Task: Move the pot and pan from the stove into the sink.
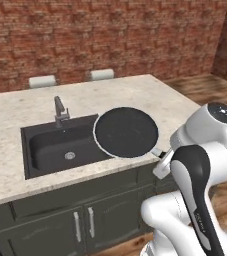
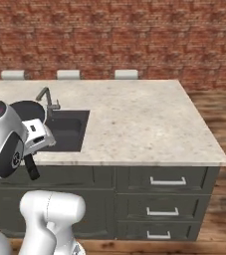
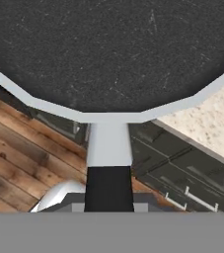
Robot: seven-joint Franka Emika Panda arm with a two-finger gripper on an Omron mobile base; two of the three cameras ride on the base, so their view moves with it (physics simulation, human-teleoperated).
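Over sink [image 1: 50,150], black pale-rimmed pan [image 1: 126,132]

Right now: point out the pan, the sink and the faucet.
pan [image 1: 126,131], left base view, black inside.
sink [image 1: 52,145], left base view, basin floor.
faucet [image 1: 60,110], left base view, its upright neck.

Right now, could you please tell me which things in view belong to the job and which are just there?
Job:
- pan, held by its handle above the sink's right edge
- sink
- gripper

Just there:
- faucet
- countertop
- cabinet drawers
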